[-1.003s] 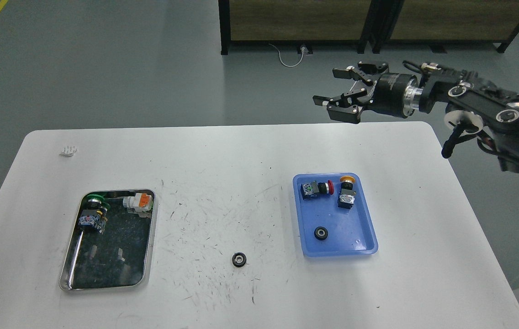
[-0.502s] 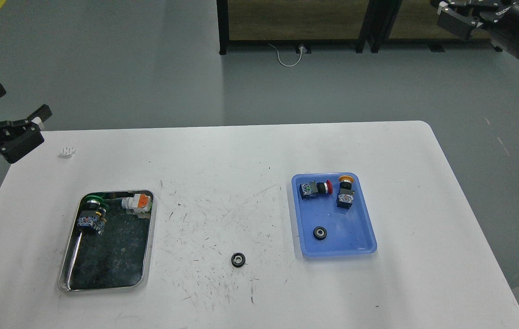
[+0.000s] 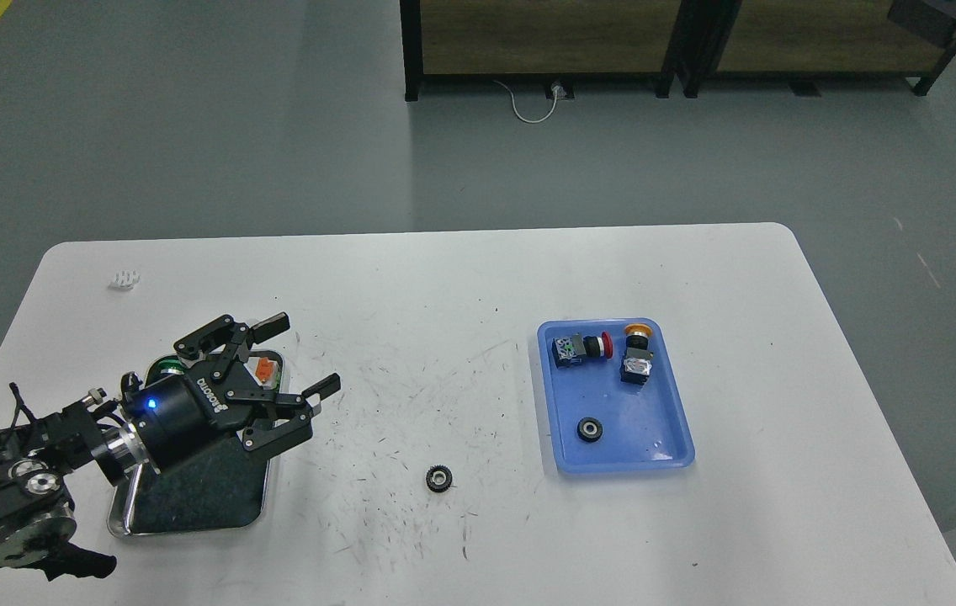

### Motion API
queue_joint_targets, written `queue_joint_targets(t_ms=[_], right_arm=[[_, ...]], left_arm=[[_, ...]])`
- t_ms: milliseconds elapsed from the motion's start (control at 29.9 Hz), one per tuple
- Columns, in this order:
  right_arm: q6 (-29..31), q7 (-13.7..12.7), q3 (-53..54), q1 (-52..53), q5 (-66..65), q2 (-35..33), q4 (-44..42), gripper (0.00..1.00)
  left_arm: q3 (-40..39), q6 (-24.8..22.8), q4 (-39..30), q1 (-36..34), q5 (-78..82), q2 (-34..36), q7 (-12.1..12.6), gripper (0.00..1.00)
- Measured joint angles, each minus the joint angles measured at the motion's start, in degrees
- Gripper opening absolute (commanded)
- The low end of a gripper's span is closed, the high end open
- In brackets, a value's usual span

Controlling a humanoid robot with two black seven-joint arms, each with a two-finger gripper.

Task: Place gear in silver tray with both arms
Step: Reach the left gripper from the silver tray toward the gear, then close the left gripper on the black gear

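Gear (image 3: 439, 479), small, black-toothed with a pale hub: lies flat on the bare white table (image 3: 461, 278), between the silver tray (image 3: 269, 497) and the blue tray (image 3: 684, 446), nearer the front edge, touching neither. Left gripper (image 3: 304, 358): hovers over the right half of the silver tray with its fingers spread wide apart, pointing right and slightly away, holding nothing; one fingertip (image 3: 277, 322) shows at the upper side, the other at the lower right beyond the tray's rim. The gear sits to the right of and nearer the viewer than these jaws, well outside the gap between them and not in contact with either finger. Left arm (image 3: 15, 497): enters from the lower left, silver wrist ring visible, a blue light on the gripper body. Silver tray, contents partly hidden by the gripper: a green-capped part (image 3: 163, 367) at the far left corner and an orange-and-white part (image 3: 264, 369) at the far right corner. Blue tray, contents: a red-button switch (image 3: 581, 347), a yellow-button switch (image 3: 636, 353), and a second black gear (image 3: 589, 429) near its front. Right arm: only a dark piece at the top right corner of the view; its gripper is partly in sight. Small white object (image 3: 124, 279): rests alone near the table's far left corner.
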Motion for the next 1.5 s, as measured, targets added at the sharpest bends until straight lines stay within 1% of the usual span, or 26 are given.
queue_joint_targets(t_ms=[201, 401, 568, 836, 1137, 1271, 1505], right_arm=[[-0.05, -0.62, -0.45, 0.09, 0.0, -0.18, -0.08, 0.98], [-0.37, -0.79, -1.41, 0.09, -0.07, -0.14, -0.11, 0.98], [-0.49, -0.8, -1.63, 0.11, -0.1, 0.1, -0.34, 0.98], [-0.5, -0.81, -1.75, 0.1, -0.32, 0.17, -0.38, 0.98], [-0.5, -0.82, -1.75, -0.29, -0.6, 0.5, -0.56, 0.98], [-0.5, -0.82, -1.75, -0.46, -0.69, 0.62, -0.87, 0.98], [-0.48, -0.82, -1.75, -0.59, -0.76, 0.86, -1.16, 0.98]], left_arm=[[4.37, 5.25, 3.32, 0.05, 1.86, -8.15, 0.3, 0.99], [9.71, 10.67, 8.67, 0.13, 5.23, -15.58, 0.38, 0.99], [13.0, 13.71, 13.24, -0.09, 5.65, -20.62, 0.65, 0.99], [16.13, 16.08, 22.13, -0.02, 5.67, -28.25, 0.66, 0.99], [17.11, 16.38, 31.73, -0.13, 5.25, -33.83, -0.32, 0.99], [17.12, 16.18, 33.31, -0.12, 4.93, -34.43, -1.02, 0.99], [17.21, 16.13, 34.04, 0.35, 4.82, -34.45, -1.43, 0.97]])
